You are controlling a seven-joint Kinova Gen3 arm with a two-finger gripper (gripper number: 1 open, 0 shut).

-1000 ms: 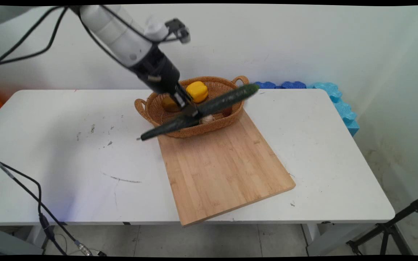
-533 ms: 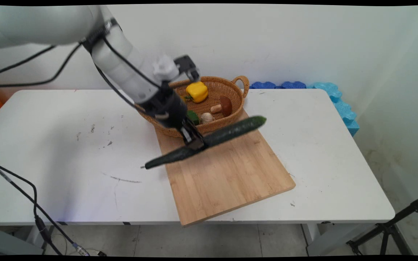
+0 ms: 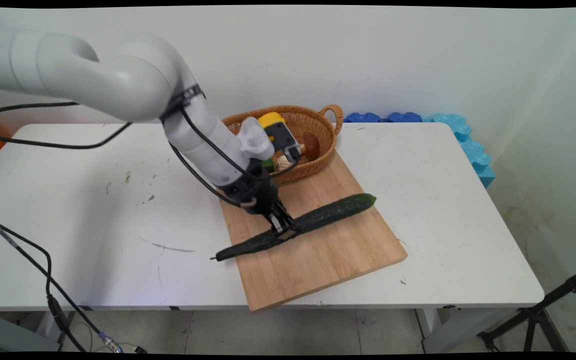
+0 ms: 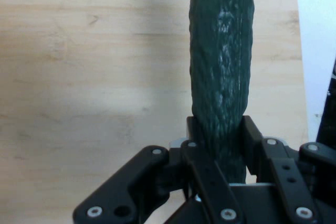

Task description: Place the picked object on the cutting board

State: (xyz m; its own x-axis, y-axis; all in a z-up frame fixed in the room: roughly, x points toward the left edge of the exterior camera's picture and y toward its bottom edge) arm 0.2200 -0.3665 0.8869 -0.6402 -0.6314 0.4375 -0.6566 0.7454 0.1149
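Gripper (image 3: 284, 229) low over the board (image 3: 318, 250), fingers (image 4: 252, 135) pinching a long dark green cucumber (image 3: 318, 218) near its middle. Cucumber lies slantwise across the board: blunt end toward the board's right side, thin stem end overhanging the left edge above the table (image 3: 93, 210). Cannot tell whether it touches the wood or hangs just clear. In the hand view the cucumber (image 4: 223, 72) runs straight up from between the fingers, bumpy skin, pale wood grain of the board (image 4: 89, 77) behind it and a strip of white table at the right edge.

Basket (image 3: 325, 135), wicker with two loop handles, sits at the board's far end, touching or overlapping its edge. Inside: a yellow pepper (image 3: 268, 119) partly hidden by the arm, a brown mushroom (image 3: 310, 143), a garlic bulb (image 3: 282, 161), a bit of something green (image 3: 268, 164) behind the wrist.

Blue foam pieces (image 3: 463, 135) line the wall past the table's far right corner. Dark scuff marks on the table's left half. Black cables hang from the arm.
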